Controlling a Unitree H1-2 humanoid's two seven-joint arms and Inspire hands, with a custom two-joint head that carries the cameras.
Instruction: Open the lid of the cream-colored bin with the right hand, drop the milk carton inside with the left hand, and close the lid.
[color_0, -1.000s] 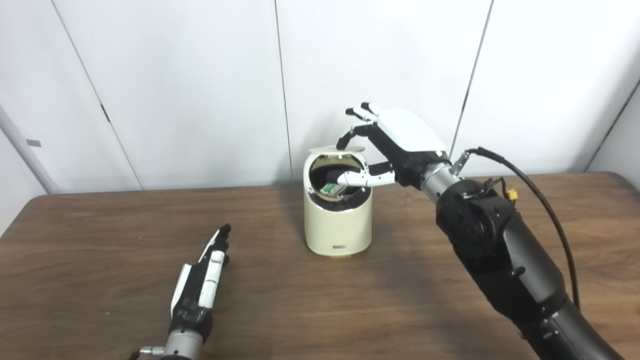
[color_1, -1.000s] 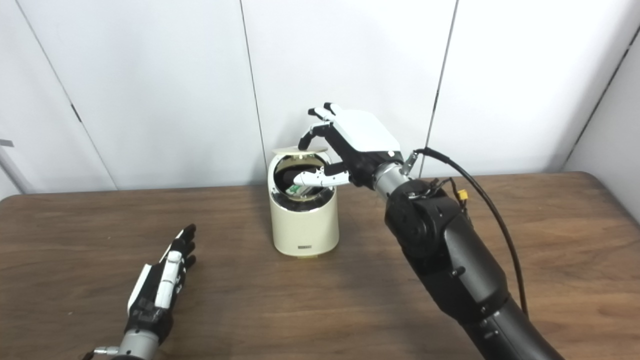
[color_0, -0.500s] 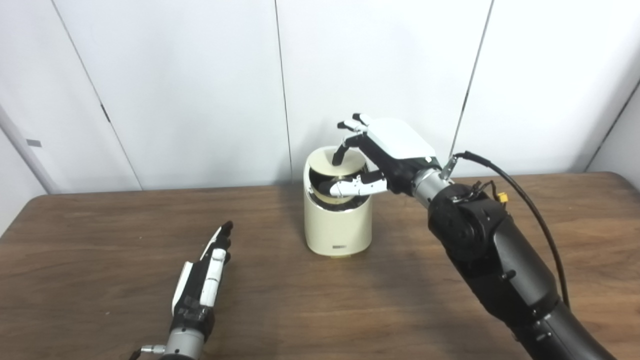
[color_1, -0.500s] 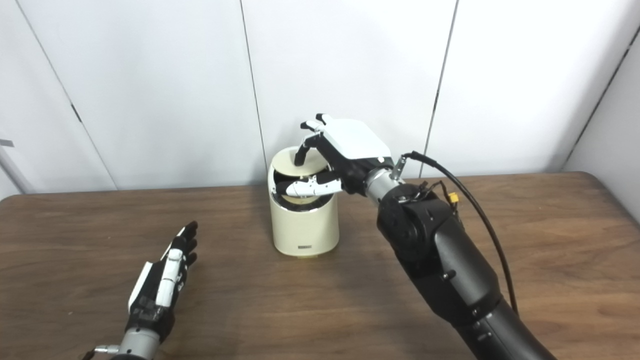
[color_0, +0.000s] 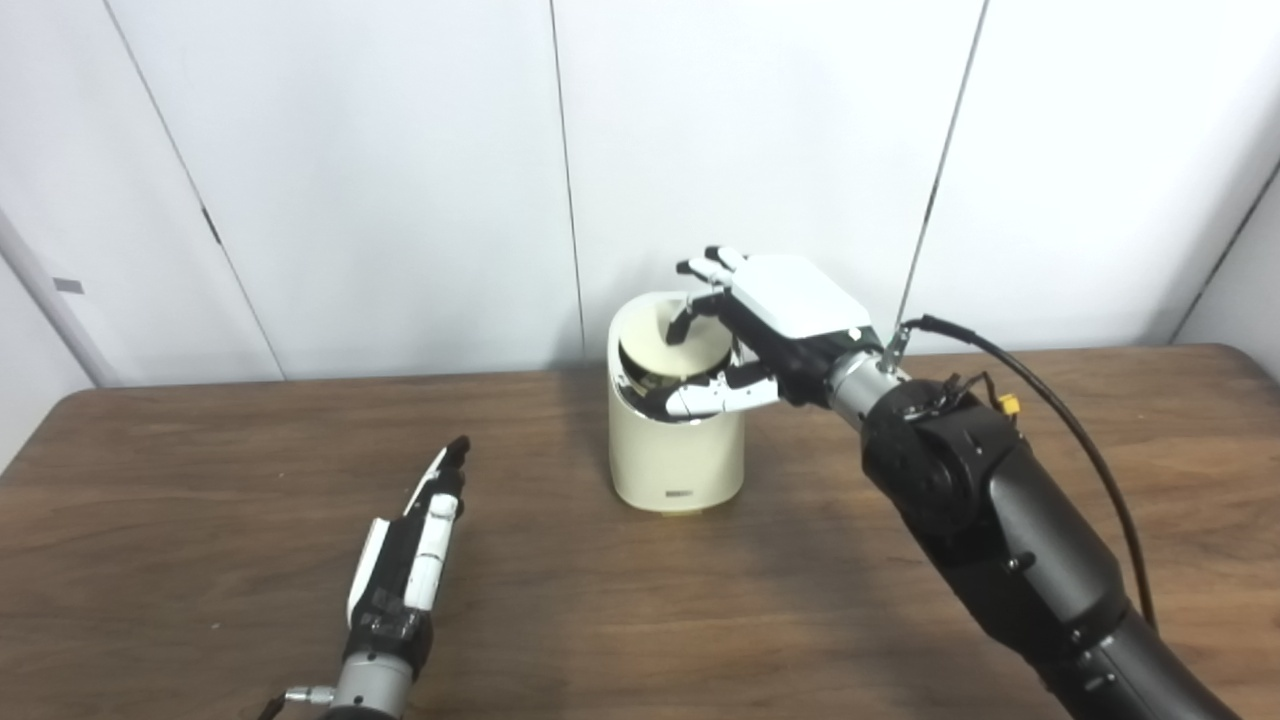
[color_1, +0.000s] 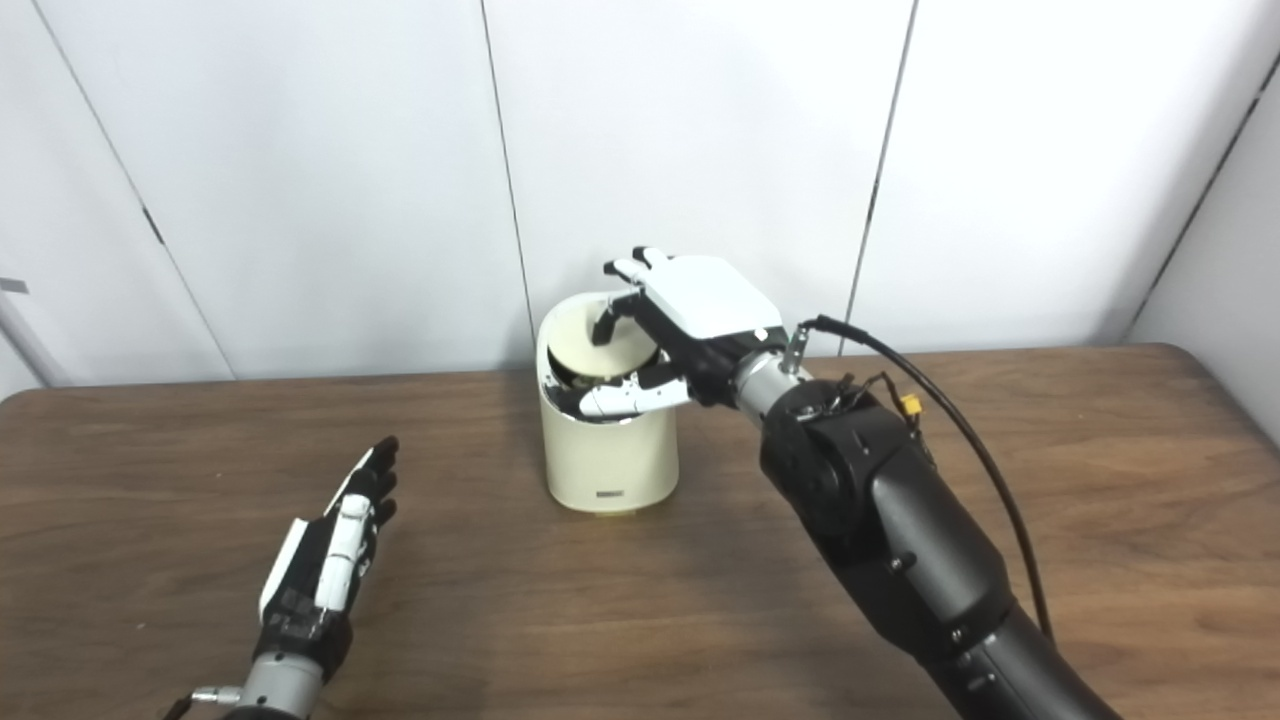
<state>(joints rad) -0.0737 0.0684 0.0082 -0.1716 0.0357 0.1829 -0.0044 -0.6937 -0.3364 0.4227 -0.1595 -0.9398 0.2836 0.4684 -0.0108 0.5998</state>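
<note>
1. The right hand (color_0: 770, 330), white-backed with black fingers, sits over the top of the cream-colored cylindrical plastic bin (color_0: 676, 440). Its fingertips (color_0: 680, 325) press down on the round cream lid (color_0: 678, 342), and its thumb lies across the front rim just below. It's pushing on the lid, not pinching its edge, so it's open, not closed on the lid.
2. Right under that hand the lid is tilted, with a dark crescent gap showing at the front of the opening, so not fully shut yet.
3. The milk carton isn't visible from either eye view, so I can't tell where it sits under the lid.
4. The black right forearm runs back from the hand toward the lower right, with a black cable (color_0: 1080, 430) looping off the wrist.
5. Well off to the left of the bin and nearer the camera, the left hand (color_1: 325, 560) is flat and released, fingers straight and apart, holding nothing, low over the brown wooden desk (color_0: 200, 470).
6. Behind the bin are plain white wall panels (color_0: 380, 180).
</note>
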